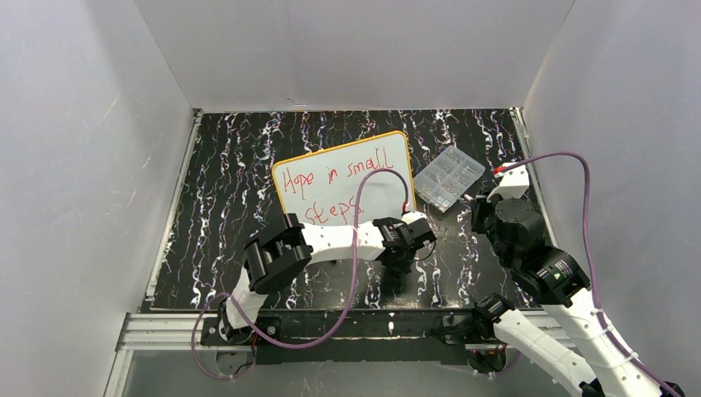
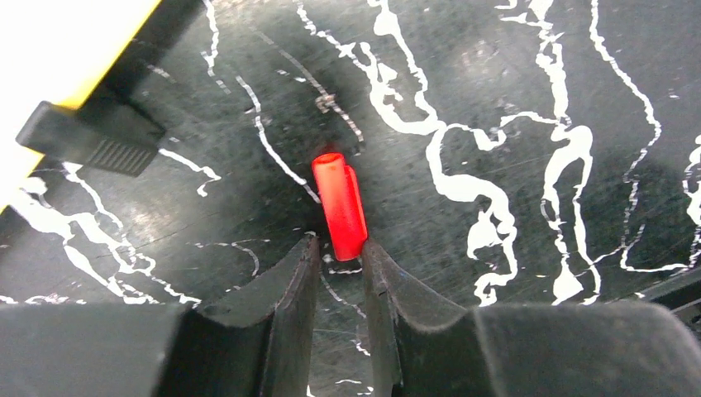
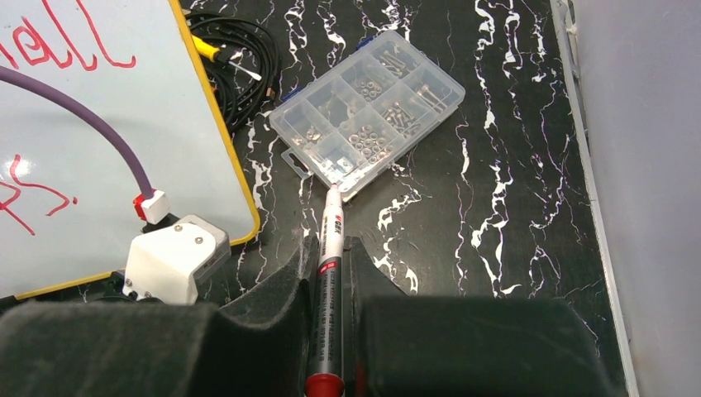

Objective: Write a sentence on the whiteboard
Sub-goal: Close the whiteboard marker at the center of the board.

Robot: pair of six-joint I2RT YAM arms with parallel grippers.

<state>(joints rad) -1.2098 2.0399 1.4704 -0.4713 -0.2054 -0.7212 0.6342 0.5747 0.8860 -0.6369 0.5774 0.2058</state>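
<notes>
I read "Hope in small steps."; my left arm (image 1: 335, 240) hides none of the sentence (image 1: 331, 178). Left pincer (image 2: 340, 248) is open around a red cap (image 2: 338, 198); right pincer (image 3: 329, 248) grips the marker (image 3: 332, 219).

The left arm (image 1: 331, 240) crosses the near edge of the whiteboard (image 1: 388, 157), which bears the red sentence (image 1: 331, 178), a clear parts box (image 1: 449, 175) just right.
</notes>
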